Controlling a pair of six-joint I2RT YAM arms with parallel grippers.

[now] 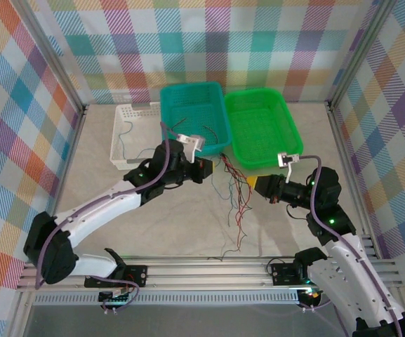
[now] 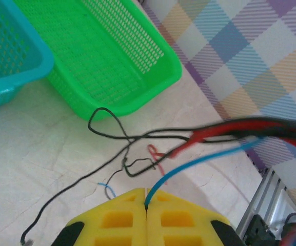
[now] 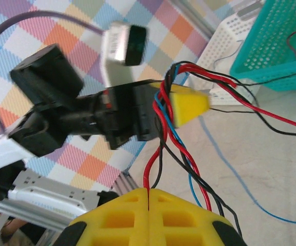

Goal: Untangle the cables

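A tangle of thin red, black and blue cables [image 1: 236, 203] hangs in the air between the arms, in front of the baskets. My left gripper [image 1: 218, 166] [image 2: 146, 201] is shut on a blue cable [image 2: 199, 161], which rises from the seam of its yellow fingers. Red [image 2: 224, 130] and black [image 2: 106, 120] cables stretch past it. My right gripper [image 1: 253, 182] [image 3: 148, 193] is shut on a red cable [image 3: 153, 164] and a black one beside it. They run up to the left gripper's yellow tip [image 3: 199, 101], where more strands bunch.
At the back stand a white basket [image 1: 121, 137], a teal basket [image 1: 167, 116] holding loose wires, and a green basket [image 1: 290, 130] [image 2: 158, 66]. The aluminium frame rail [image 1: 209, 267] runs along the near edge. Checked walls close in the sides.
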